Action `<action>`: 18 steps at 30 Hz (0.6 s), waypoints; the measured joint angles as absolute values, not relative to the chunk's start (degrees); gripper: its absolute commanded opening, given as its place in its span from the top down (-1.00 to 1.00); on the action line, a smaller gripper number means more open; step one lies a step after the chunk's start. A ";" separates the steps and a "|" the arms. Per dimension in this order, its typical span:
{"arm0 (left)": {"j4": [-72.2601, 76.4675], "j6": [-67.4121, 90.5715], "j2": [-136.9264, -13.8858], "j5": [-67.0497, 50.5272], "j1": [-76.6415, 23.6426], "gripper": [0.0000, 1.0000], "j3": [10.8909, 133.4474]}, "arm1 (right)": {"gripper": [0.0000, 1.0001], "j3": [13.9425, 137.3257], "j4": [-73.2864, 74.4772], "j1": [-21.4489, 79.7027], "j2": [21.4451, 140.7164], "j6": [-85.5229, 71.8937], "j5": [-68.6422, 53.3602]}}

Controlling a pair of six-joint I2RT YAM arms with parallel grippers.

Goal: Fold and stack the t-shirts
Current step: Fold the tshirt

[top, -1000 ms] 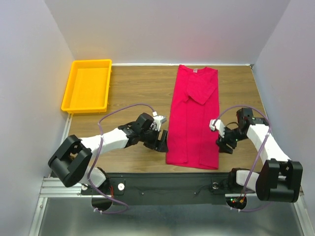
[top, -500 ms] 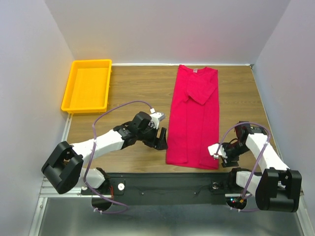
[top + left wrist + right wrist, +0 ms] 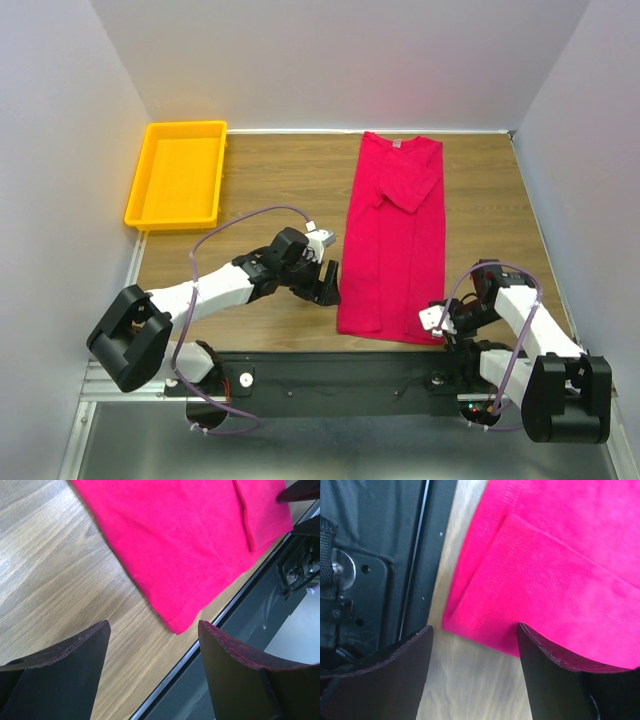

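The crimson t-shirt lies flat on the wooden table, well to the right of the yellow tray. Its collar and white label are about level with the tray's far end, and its hem comes nearer the arms than the tray's near edge. It is already a long narrow strip, with both sides turned in and a sleeve flap lying on top near the collar, so the lengthwise folds look done.

The left gripper is low over the table, right of the tray and nearer than it, at the hem corner on the tray's side. The left wrist view shows its jaws wide apart and holding nothing, with that corner of the t-shirt just ahead of the gap.

The right gripper is at the hem corner farthest from the tray. Its jaws are also spread and empty, and the doubled edge of the t-shirt shows between the fingers in its own camera.

The task looks roughly halfway done. The hem has not been pinched yet, and the crosswise fold up towards the collar is not made. Stacking is left as well, and no second shirt is in sight.
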State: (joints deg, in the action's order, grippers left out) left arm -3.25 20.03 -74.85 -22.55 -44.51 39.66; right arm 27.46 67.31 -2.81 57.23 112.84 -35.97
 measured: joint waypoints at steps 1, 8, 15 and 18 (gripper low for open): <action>-3.29 20.01 -75.09 -22.57 -44.51 -0.64 39.66 | -0.49 26.85 66.78 -2.55 57.25 112.92 -36.10; -3.16 20.05 -75.70 -23.33 -44.51 -0.64 39.66 | -0.42 24.91 64.88 -2.15 56.97 112.92 -36.51; -2.81 20.10 -76.03 -23.88 -44.51 -0.64 39.66 | -0.10 24.43 64.77 -2.15 56.99 112.71 -36.25; -2.79 20.16 -76.03 -23.99 -44.51 -0.64 39.66 | -0.01 24.38 65.36 -2.15 57.01 112.73 -36.10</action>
State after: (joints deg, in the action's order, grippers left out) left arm -2.79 20.16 -76.03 -23.99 -44.51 39.66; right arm 24.38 65.36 -2.15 57.01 112.73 -36.10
